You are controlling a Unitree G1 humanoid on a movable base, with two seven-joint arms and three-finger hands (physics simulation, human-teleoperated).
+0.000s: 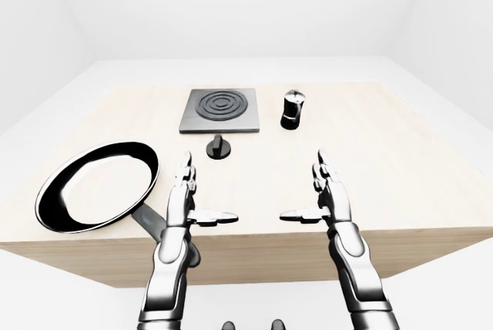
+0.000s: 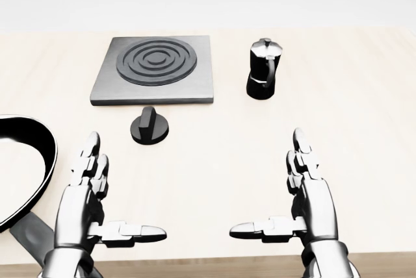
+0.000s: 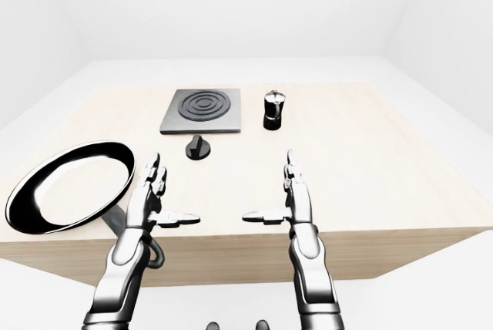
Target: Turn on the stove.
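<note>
Black stove knob sits untouched below the hotplate; my left hand and right hand hover spread, nothing done yet.

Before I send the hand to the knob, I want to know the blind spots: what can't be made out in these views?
- Knob: any on/off marking is too small to read in every view.
- Frying pan: the head view's left edge cuts it off; its handle is partly hidden behind the left hand in the eye views.
- Moka pot: its far side is hidden, whichever view.
- Stove plate: whether it is hot does not show.
</note>
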